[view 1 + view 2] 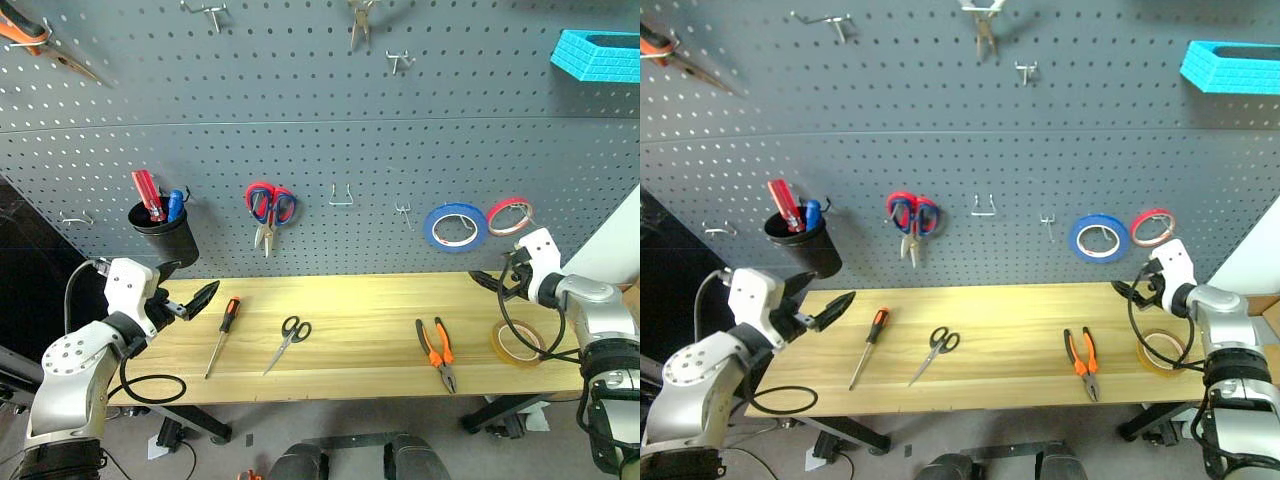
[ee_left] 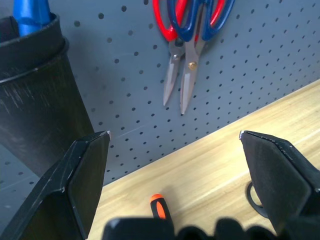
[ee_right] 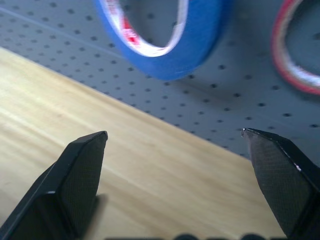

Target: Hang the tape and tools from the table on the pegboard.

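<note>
In the left eye view, the wooden desk [image 1: 360, 335] is being seen in front of the dark grey pegboard [image 1: 330, 130]. Four task things are lying on the desk: the slim screwdriver [image 1: 222, 335] toward the left, the small black-handled scissors [image 1: 288, 340] just right of it, the orange-and-black pliers [image 1: 439, 352] further right, and the yellowish tape [image 1: 517, 341] near the right end. The left end effector [image 1: 195, 299] is being held spread wide above the desk's left end, near the screwdriver and empty. The right end effector [image 1: 487, 280] is being held above the desk near the tape ring, not touching it.

On the pegboard, a black cup [image 1: 163, 232], red-and-blue scissors [image 1: 270, 209], a blue tape ring [image 1: 455, 226] and a red tape ring [image 1: 509, 215] are hanging, with bare silver hooks [image 1: 341, 196] between them.

In the left wrist view, both black fingers [image 2: 75, 185] are being shown far apart with nothing between them; the screwdriver's orange handle tip is lying on the desk below, and the red-and-blue scissors are hanging ahead beside the cup.

In the right wrist view, the fingers [image 3: 75, 175] are likewise being kept wide and empty, pointed at the desk's back edge beneath the blue and red tape rings.
</note>
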You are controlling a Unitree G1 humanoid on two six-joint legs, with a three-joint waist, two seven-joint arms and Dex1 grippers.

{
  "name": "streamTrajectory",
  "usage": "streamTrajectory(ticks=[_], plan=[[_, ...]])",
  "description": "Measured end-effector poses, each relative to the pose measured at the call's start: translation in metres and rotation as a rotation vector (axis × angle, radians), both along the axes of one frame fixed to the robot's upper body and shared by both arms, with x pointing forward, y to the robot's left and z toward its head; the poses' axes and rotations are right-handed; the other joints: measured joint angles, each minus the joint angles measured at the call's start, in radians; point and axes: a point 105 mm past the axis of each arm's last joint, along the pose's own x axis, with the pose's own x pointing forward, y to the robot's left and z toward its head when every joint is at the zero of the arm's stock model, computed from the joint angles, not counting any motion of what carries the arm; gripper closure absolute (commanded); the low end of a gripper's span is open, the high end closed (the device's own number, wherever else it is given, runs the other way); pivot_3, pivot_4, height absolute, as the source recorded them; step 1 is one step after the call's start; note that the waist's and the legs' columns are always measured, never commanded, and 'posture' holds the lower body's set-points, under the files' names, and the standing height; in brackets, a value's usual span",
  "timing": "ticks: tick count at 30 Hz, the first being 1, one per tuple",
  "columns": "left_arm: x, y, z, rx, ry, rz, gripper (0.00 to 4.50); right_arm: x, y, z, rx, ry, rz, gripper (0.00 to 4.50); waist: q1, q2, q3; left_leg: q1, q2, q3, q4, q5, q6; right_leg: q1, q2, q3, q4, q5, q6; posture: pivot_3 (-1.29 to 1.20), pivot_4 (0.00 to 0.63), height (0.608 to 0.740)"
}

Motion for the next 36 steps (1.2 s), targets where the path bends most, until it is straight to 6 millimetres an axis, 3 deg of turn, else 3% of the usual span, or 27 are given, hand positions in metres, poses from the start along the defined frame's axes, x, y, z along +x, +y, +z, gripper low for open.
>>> streamTrajectory(ticks=[14, 23, 28, 31, 36], plan=[[-0.014, -0.006, -0.007, -0.001, 0.107, -0.092, 0.05, -0.030, -0.004, -0.010, -0.029, 0.122, 0.021, 0.00, 0.000, -0.007, 0.044, -0.002, 0.001, 0.000, 0.000, -0.001, 0.000, -0.002, 0.000, 0.000, 0.000, -0.004, 0.002, -0.03, 0.197, 0.740], [-0.021, -0.097, -0.040, 0.025, 0.218, -0.426, 0.05, -0.036, -0.017, -0.027, -0.067, 0.323, -0.151, 0.00, 0.001, -0.012, 0.097, -0.014, 0.001, -0.001, 0.001, -0.002, 0.000, -0.013, -0.002, -0.002, 0.000, -0.002, -0.004, -0.05, 0.288, 0.740], [-0.020, -0.169, -0.051, 0.016, 0.213, -0.631, 0.05, -0.039, -0.030, -0.036, -0.073, 0.412, -0.281, 0.00, -0.001, -0.014, 0.133, -0.021, 0.000, 0.001, 0.002, -0.002, 0.001, -0.018, -0.004, -0.002, 0.000, 0.000, -0.005, -0.05, 0.325, 0.740], [-0.015, -0.192, -0.045, 0.016, 0.185, -0.689, 0.05, -0.042, -0.042, -0.036, -0.046, 0.441, -0.386, 0.00, -0.005, -0.015, 0.154, -0.022, 0.001, 0.000, 0.001, -0.003, 0.003, -0.020, -0.004, -0.003, 0.000, 0.000, -0.005, -0.05, 0.348, 0.740], [-0.025, -0.223, -0.053, 0.067, 0.196, -0.792, 0.05, -0.045, -0.036, -0.039, -0.022, 0.470, -0.404, 0.00, -0.018, -0.016, 0.173, -0.031, 0.000, 0.002, 0.003, -0.003, 0.003, -0.028, -0.004, -0.003, 0.000, 0.000, -0.004, -0.06, 0.365, 0.740]])
